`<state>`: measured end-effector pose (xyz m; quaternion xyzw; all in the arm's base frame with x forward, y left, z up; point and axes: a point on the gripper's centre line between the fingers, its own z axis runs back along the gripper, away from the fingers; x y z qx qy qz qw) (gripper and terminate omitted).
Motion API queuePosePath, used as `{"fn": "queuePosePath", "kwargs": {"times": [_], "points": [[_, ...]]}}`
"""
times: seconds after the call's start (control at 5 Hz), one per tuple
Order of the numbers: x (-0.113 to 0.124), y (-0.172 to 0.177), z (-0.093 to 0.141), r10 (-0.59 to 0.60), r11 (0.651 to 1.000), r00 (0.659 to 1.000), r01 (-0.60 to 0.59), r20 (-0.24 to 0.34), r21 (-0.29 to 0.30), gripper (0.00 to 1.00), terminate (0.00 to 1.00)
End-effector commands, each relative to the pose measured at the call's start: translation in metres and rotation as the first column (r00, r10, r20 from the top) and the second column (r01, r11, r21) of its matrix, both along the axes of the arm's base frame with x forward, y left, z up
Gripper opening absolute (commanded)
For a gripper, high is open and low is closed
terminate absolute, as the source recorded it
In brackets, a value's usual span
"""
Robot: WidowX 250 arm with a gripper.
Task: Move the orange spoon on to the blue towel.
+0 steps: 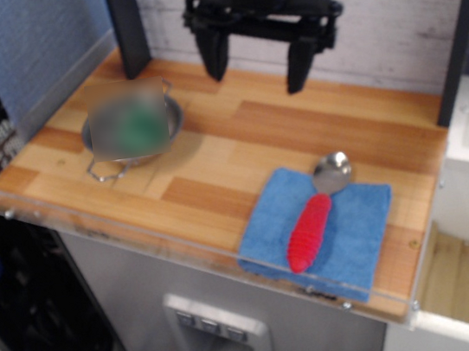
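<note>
The orange spoon (pixel 312 219) lies on the blue towel (pixel 357 237) at the front right of the wooden table. Its red-orange ribbed handle points to the front edge and its silver bowl rests on the towel's far edge. My gripper (pixel 258 60) hangs high above the back middle of the table, well away from the spoon. Its two black fingers are spread wide apart and hold nothing.
A steel bowl (pixel 132 130) with a green object inside stands at the left of the table; it looks blurred. A dark post (pixel 128 24) stands at the back left. A clear acrylic lip (pixel 138 233) runs along the front edge. A white plank wall is behind.
</note>
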<state>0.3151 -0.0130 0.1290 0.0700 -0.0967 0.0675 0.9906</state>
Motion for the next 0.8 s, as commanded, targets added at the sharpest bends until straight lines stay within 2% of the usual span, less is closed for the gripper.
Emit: {"fn": "queuePosePath", "kwargs": {"times": [0.0, 0.2, 0.4, 0.6], "points": [[0.0011, -0.0013, -0.0026, -0.029, 0.996, 0.994, 0.020, -0.101, -0.092, 1.00, 0.00], [0.0026, 0.0002, -0.0042, -0.062, 0.992, 0.989, 0.047, -0.132, -0.114, 1.00, 0.00], [0.0026, 0.0002, -0.0042, -0.062, 0.992, 0.989, 0.047, -0.132, -0.114, 1.00, 0.00], [0.0026, 0.0002, -0.0042, -0.062, 0.992, 0.989, 0.047, -0.132, -0.114, 1.00, 1.00]]}}
